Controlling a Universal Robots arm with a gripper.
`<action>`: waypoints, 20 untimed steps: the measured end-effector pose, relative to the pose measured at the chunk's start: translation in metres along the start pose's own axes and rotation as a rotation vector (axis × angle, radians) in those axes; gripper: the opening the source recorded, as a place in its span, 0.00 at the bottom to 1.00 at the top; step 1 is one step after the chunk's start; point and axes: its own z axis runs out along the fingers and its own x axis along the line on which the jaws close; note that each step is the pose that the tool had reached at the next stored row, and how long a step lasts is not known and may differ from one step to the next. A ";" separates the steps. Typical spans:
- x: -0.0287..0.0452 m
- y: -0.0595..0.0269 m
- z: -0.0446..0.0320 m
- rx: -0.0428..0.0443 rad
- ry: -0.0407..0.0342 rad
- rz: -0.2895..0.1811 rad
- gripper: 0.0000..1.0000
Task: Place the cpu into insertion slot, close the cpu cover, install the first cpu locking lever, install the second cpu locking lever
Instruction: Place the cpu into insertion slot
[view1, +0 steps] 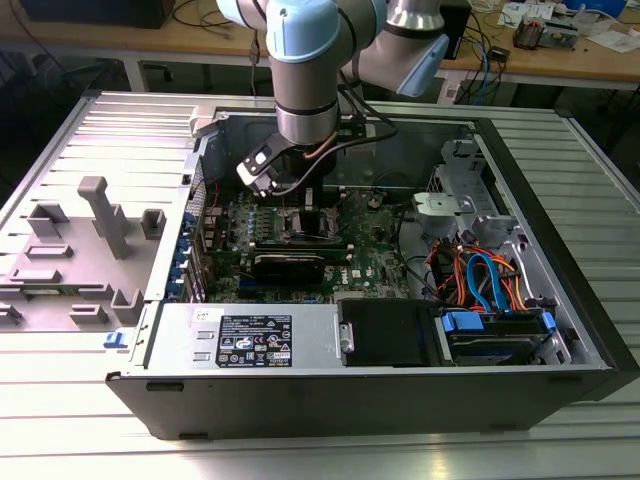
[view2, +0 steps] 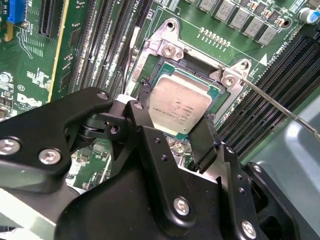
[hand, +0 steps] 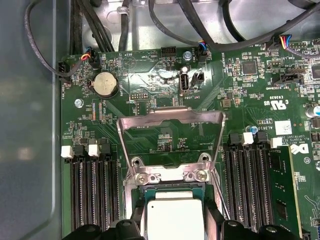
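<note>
**A:** Where is the small, flat, square, silver-topped cpu (view2: 180, 105) to be found?

**B:** It is seen lying flat in the square, silver-rimmed insertion slot (view2: 165, 50) on the green motherboard (hand: 150, 75). The board is housed in the open black computer case (view1: 350, 405), which is laid across the middle of the ribbed metal counter (view1: 60, 400). Grey plastic fixtures (view1: 100, 215) are set near the counter's edge at the exterior view's left.

**A:** How is the chip placed relative to the black end effector (view2: 170, 122)?

**B:** The end effector is positioned straight over it and close above it, so one edge of the chip's top is hidden. Whether the chip is gripped or let go cannot be told.

**A:** What is shown of the thin silver cpu cover (hand: 170, 116)?

**B:** It is swung up and open, standing clear of the slot on the side away from the end effector. A thin wire lever (view2: 280, 107) is seen angled out from one corner of the slot.
</note>
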 end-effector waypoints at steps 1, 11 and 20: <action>0.0000 0.0000 0.0006 -0.0001 0.0002 0.000 0.55; 0.0001 0.0001 0.0009 -0.0002 0.0006 0.000 0.62; 0.0002 0.0030 -0.0115 0.0054 0.0003 0.000 0.62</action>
